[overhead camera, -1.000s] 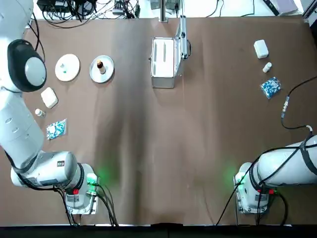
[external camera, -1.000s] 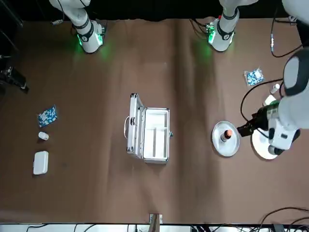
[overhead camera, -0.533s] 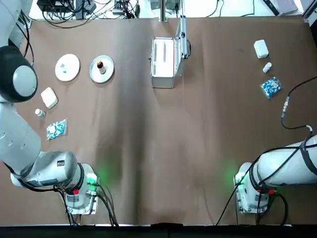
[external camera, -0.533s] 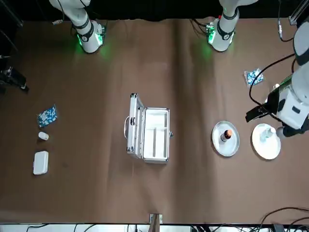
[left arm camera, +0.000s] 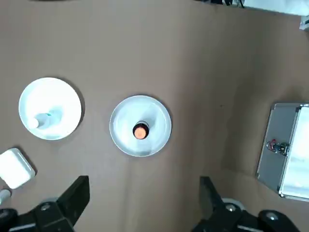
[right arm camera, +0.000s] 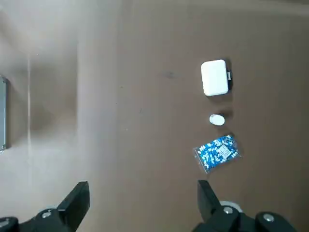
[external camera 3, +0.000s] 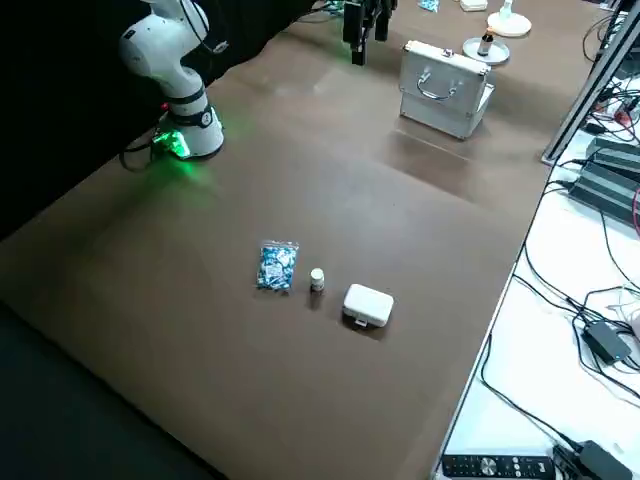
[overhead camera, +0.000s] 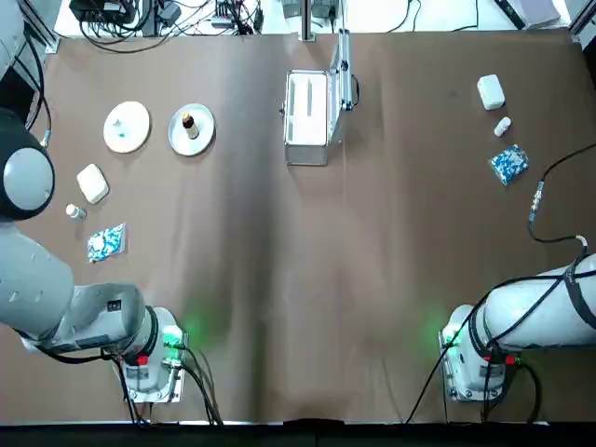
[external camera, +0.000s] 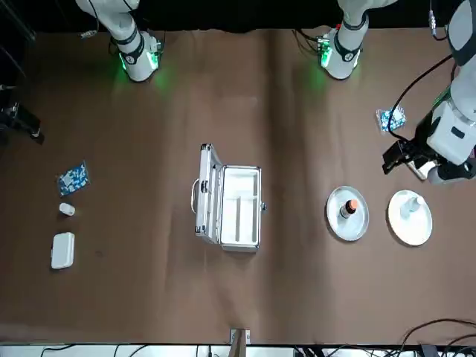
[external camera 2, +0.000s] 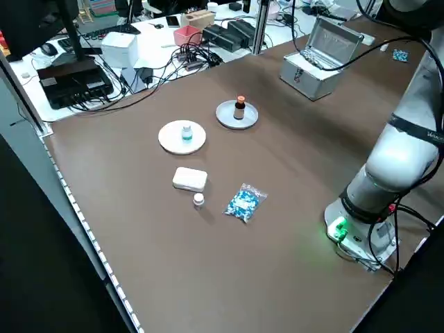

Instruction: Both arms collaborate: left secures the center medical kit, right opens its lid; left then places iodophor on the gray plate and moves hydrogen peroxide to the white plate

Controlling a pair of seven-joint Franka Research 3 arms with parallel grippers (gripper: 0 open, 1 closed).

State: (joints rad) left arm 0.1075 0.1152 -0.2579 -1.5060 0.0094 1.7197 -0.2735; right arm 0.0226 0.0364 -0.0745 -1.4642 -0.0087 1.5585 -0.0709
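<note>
While aloft, both pincers (left arm camera: 145, 182) (right arm camera: 143, 184) agape.

The left arm (overhead camera: 56, 298) bends out to its own left from its base and reaches up that side of the table, its round joint over the table's edge. The left gripper (left arm camera: 145, 205) hangs high, its two dark fingers (left arm camera: 75, 198) spread wide and pointing down. The right arm (overhead camera: 540, 312) leans out to its own right, and the right gripper (right arm camera: 144, 205) faces down, its fingers (right arm camera: 76, 203) apart as well, with nothing between them.
</note>
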